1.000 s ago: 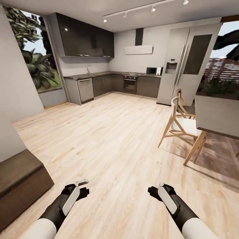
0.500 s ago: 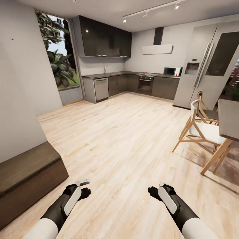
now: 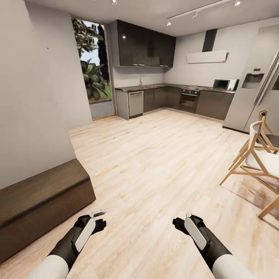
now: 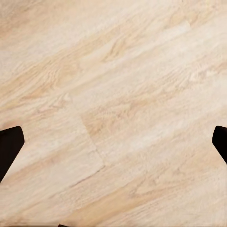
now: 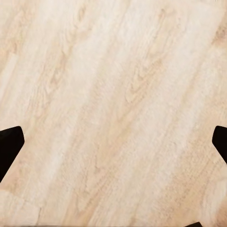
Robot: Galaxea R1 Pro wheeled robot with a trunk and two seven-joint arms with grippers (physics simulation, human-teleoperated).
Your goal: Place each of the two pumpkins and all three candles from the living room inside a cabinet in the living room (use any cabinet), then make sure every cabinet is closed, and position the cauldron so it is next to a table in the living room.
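A long, low dark brown cabinet [image 3: 40,201] sits against the pale wall just outward of the left gripper [image 3: 94,221], its fronts shut flush. The left gripper hangs low over bare pale wood floor [image 3: 155,155], pointing down; in the left wrist view its dark fingertips [image 4: 9,147] stand at opposite edges of the frame, spread wide with nothing between them but floorboards. A short way across the planks, the right gripper [image 3: 182,223] hangs at the same height, and in the right wrist view its fingertips [image 5: 9,145] are likewise parted and hold nothing. Far ahead of both grippers, a dark kitchen [image 3: 170,97] lines the back wall, with a tall window [image 3: 93,69] beside it. Ahead and outward of the right gripper stands a white-seated wooden chair [image 3: 259,159], with a grey refrigerator [image 3: 255,89] beyond it.
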